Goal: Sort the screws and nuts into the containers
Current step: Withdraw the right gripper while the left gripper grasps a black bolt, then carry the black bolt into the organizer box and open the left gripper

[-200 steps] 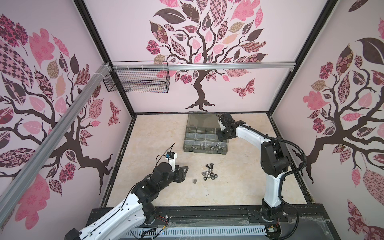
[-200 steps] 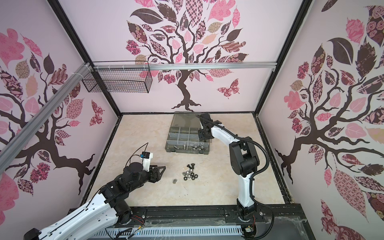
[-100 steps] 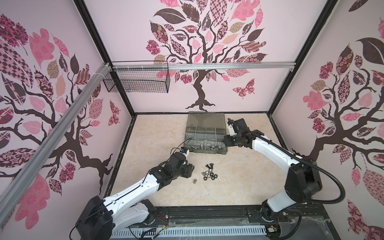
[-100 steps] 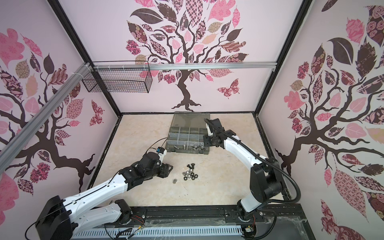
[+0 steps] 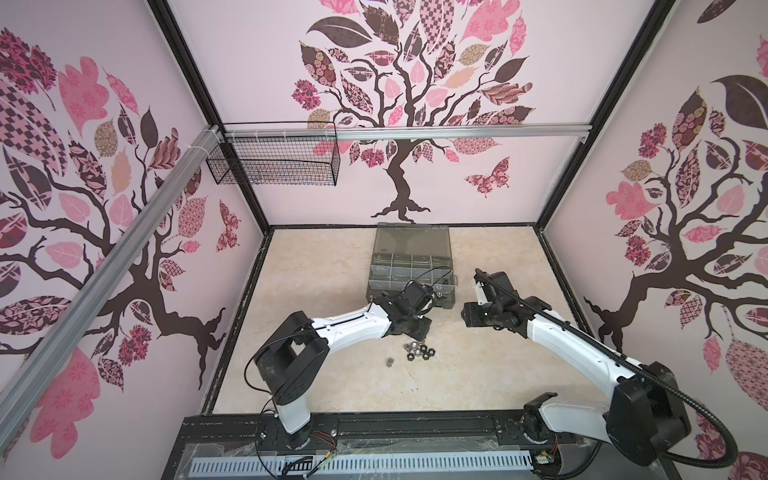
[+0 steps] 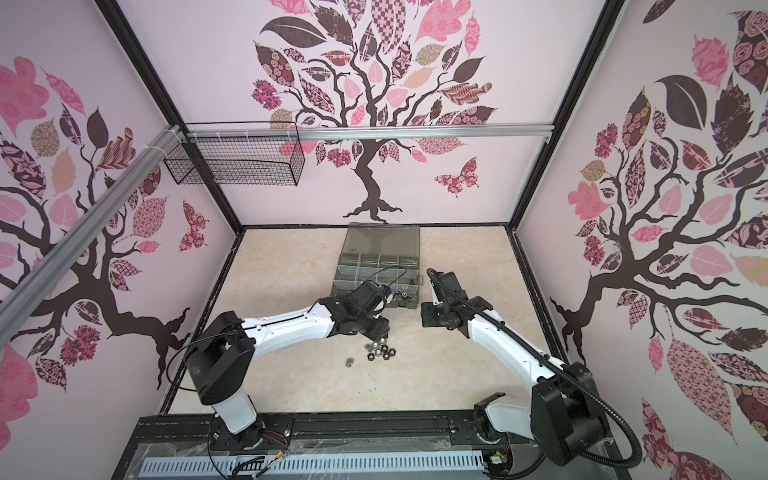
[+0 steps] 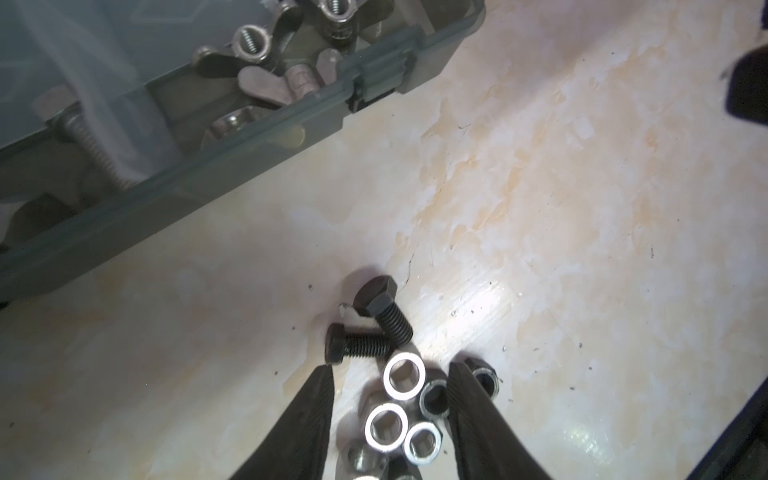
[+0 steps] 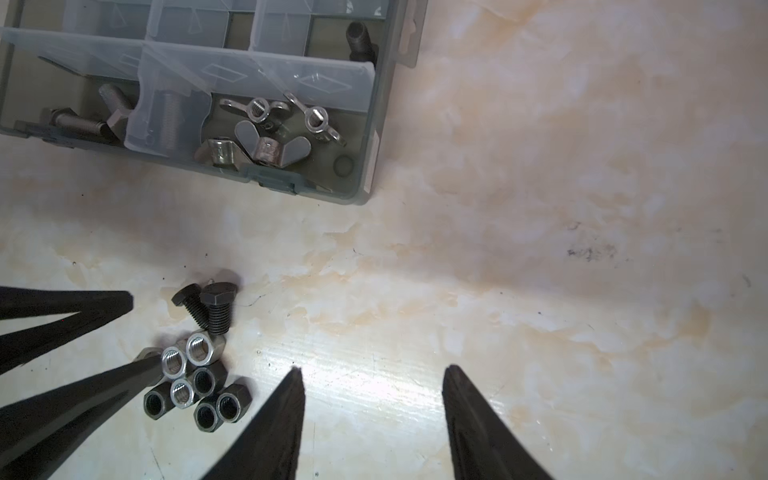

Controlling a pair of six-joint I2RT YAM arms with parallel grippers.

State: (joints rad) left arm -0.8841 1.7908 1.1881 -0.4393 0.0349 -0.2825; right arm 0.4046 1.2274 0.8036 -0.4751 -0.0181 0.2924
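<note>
Wing nuts lie in the containers; black screws, hex nuts remain loose; left fingers, right fingers spread, empty.

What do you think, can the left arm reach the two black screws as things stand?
Probably yes: the left gripper hovers open with the black screws just past its fingertips, nothing between.

No text, label, brand or number is legible on the organizer case or elsewhere.

Black wire basket on an aluminium rail, pink tree-decal walls, marbled beige tabletop.
</note>
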